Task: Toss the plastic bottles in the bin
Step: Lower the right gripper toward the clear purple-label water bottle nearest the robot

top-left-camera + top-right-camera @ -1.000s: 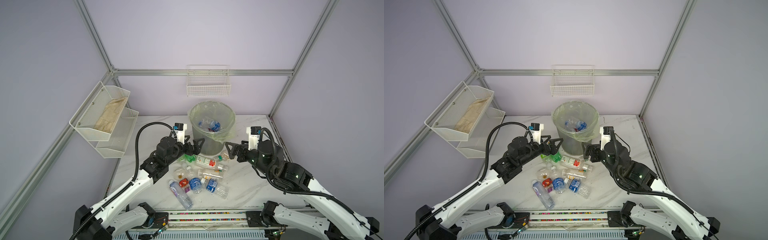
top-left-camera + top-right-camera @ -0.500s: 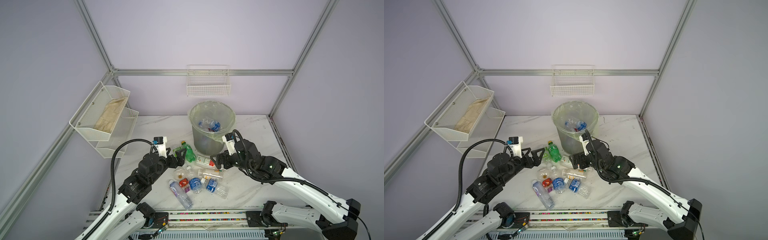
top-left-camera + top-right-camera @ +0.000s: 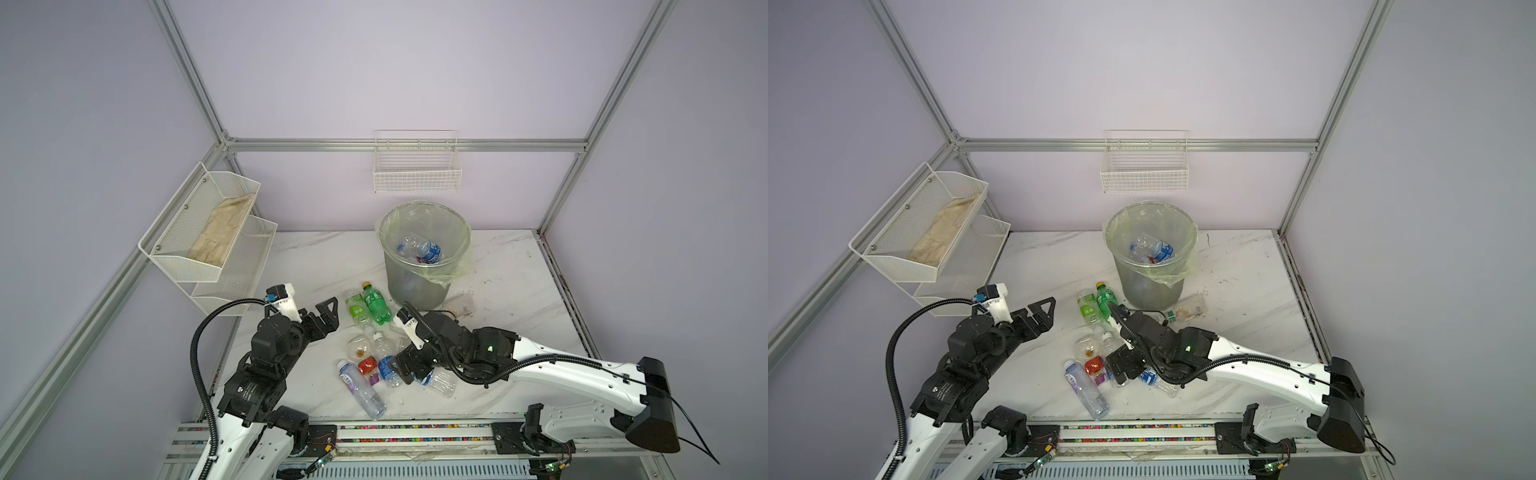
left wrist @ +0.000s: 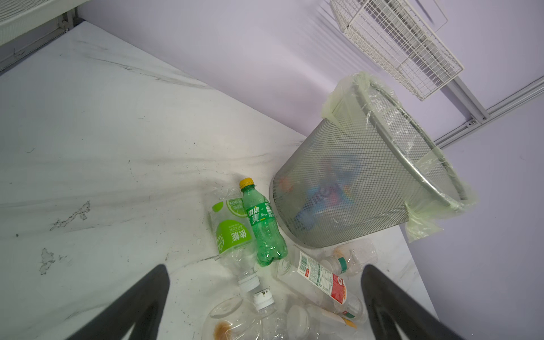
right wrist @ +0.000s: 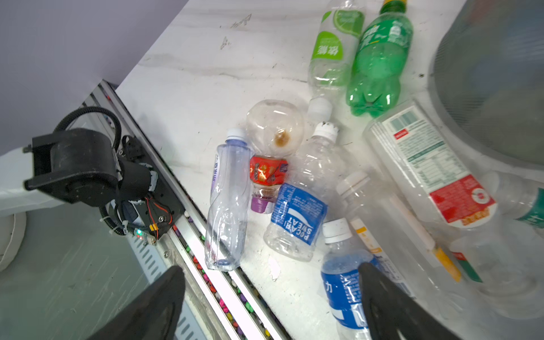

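Marble tabletop (image 3: 498, 291): white and scuffed, boxed in by lilac walls; the loose bottles are heaped near-centre with the bin behind them.
Nearest item: a long clear bottle (image 3: 361, 388) lies by the near edge, its axis slanting from near-right to far-left, with no gripper on it.
Right gripper (image 5: 270, 309): reaches in from the right, low over the heap; jaws spread, nothing pinched.
Likely target: I judge it to be the long clear bottle by the near edge. Its white cap points away from the wrist and its long axis runs along the fingers, so closing would cross its width.
Catch: one finger (image 5: 382, 297) sits over the blue-label bottle's body rather than beside it. I'd slide sideways until the long clear one lies squarely between the jaws.
Neighbour: the red-label bottle lies just beside the long one and could get nudged.
Left gripper (image 3: 328, 311): sits left of the heap, jaws spread and empty.
Left's nearer pick: the green bottle (image 3: 377, 305) and the lime-label bottle (image 3: 356, 307) lie side by side with their axes near-to-far, just beside the bin.
Bin (image 3: 415, 282): stands upright at far-centre and already holds a few bottles.
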`<state>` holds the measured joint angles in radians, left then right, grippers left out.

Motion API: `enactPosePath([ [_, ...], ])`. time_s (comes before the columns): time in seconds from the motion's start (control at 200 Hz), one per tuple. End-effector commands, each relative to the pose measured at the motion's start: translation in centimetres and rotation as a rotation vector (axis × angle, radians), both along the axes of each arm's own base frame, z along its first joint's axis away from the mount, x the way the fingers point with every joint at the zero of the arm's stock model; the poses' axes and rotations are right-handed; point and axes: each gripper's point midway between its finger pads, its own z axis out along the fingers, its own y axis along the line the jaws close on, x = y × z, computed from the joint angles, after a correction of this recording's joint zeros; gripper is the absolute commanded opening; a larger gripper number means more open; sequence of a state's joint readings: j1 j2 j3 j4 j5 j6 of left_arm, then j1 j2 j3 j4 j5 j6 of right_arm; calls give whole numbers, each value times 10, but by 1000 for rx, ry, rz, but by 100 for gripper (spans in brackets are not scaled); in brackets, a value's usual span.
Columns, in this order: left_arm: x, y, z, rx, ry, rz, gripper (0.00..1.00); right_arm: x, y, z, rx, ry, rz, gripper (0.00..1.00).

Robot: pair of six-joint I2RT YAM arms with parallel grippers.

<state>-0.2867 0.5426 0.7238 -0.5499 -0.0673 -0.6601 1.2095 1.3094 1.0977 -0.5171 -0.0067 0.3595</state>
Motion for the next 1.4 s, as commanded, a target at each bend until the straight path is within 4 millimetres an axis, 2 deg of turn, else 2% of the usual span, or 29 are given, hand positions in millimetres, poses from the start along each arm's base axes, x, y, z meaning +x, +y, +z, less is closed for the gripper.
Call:
enactPosePath([
  [0.0, -5, 1, 17, 24, -18, -26, 100, -9, 8, 0, -11, -1, 3, 94],
  [0.13, -10, 9, 28, 62, -40, -11, 100, -24, 24, -2, 0, 9, 40, 94],
  [0.145, -10, 10, 29, 69, -43, -8, 100, -25, 27, -10, -20, 16, 44, 94],
  [0.26, -15, 21, 42, 122, -67, 20, 100, -34, 39, -26, -64, 22, 56, 94],
  [0.46, -24, 35, 48, 216, -93, 56, 100, -50, 64, -52, -130, 18, 88, 92],
  [0.56, -31, 40, 52, 260, -121, 64, 100, -49, 73, -62, -144, 18, 89, 92],
  [0.73, -37, 43, 42, 306, -131, 60, 100, -49, 88, -71, -163, 25, 107, 90],
  [0.975, -46, 47, 7, 305, -96, 68, 100, -47, 96, -90, -238, 30, 110, 89],
  [1.09, -52, 49, 10, 311, -122, 76, 100, -44, 100, -97, -254, 28, 96, 89],
  [1.395, -49, 41, 8, 311, -116, 28, 100, -36, 108, -117, -316, 18, 61, 84],
])
